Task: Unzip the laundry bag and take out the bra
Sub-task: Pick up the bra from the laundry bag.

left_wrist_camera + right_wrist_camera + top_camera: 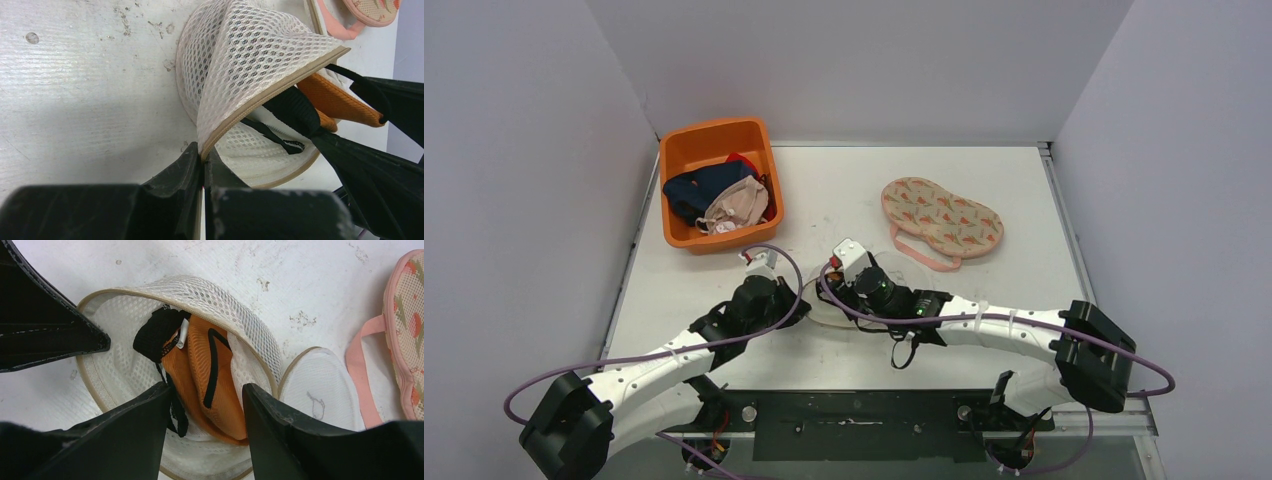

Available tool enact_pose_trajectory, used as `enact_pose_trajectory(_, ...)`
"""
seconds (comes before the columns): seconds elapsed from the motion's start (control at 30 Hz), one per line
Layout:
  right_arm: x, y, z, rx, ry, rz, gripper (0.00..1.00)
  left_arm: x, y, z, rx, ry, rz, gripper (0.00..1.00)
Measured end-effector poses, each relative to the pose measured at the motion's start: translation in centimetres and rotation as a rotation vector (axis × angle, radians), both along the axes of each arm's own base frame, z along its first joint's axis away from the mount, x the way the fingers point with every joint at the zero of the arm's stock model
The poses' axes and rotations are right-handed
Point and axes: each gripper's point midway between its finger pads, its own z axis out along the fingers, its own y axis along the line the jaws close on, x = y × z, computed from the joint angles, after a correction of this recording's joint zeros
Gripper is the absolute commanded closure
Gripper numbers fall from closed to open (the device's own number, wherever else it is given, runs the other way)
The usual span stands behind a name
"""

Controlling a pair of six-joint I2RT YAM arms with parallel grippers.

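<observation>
The white mesh laundry bag [250, 55] lies unzipped on the table between the two arms, its upper flap lifted. My left gripper [204, 160] is shut on the tan rim of that flap and holds it up. Inside lies the orange bra [200, 370] with black straps; it also shows in the left wrist view [335, 102]. My right gripper [205, 395] is open, its two fingers reaching into the bag [215, 300] on either side of the bra. In the top view the bag is mostly hidden under the left gripper [799, 300] and the right gripper [827, 288].
An orange bin [674, 150] of clothes stands at the back left. A pink patterned pouch [941, 217] with a pink strap lies at the back right, close to the bag [400, 330]. A second white mesh cup [320, 390] lies just right of the open bag.
</observation>
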Motion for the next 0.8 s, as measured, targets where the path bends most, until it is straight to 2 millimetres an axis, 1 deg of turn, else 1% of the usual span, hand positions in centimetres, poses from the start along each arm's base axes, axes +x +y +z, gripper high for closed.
enact_pose_trajectory(0.07,0.2,0.1,0.1,0.013,0.002,-0.003,0.44,0.0,0.0,0.0,0.000,0.000,0.000,1.00)
enact_pose_trajectory(0.13,0.3,0.1,0.2,0.021,0.003,-0.003,0.47,0.0,0.0,0.0,0.000,0.000,0.000,1.00)
enact_pose_trajectory(0.27,0.6,0.0,0.3,0.025,0.007,-0.007,0.58,0.0,0.0,0.0,0.000,0.000,0.000,1.00)
enact_pose_trajectory(0.37,0.7,0.1,0.4,0.034,0.012,-0.004,0.69,0.0,0.0,0.0,0.000,0.000,0.000,1.00)
enact_pose_trajectory(0.43,0.7,0.2,0.4,0.043,0.018,-0.003,0.74,0.0,0.0,0.1,-0.001,-0.001,-0.001,1.00)
enact_pose_trajectory(0.53,0.9,0.2,0.5,0.061,0.030,-0.009,0.79,0.1,-0.1,0.2,-0.003,-0.003,-0.001,1.00)
enact_pose_trajectory(0.6,1.0,0.2,0.5,0.079,0.047,-0.008,0.80,0.1,-0.1,0.2,-0.003,-0.003,-0.001,1.00)
enact_pose_trajectory(0.63,1.1,0.3,0.6,0.096,0.057,-0.010,0.78,0.1,-0.1,0.2,-0.003,-0.003,0.000,1.00)
enact_pose_trajectory(0.67,1.2,0.2,0.8,0.111,0.066,-0.011,0.73,0.1,-0.1,0.2,-0.003,-0.003,0.000,1.00)
enact_pose_trajectory(0.77,1.4,0.1,1.5,0.170,0.097,-0.012,0.47,0.1,-0.1,0.2,-0.003,-0.003,0.000,1.00)
enact_pose_trajectory(0.8,1.4,0.1,1.8,0.185,0.102,-0.011,0.42,0.1,-0.1,0.2,-0.003,-0.003,0.000,1.00)
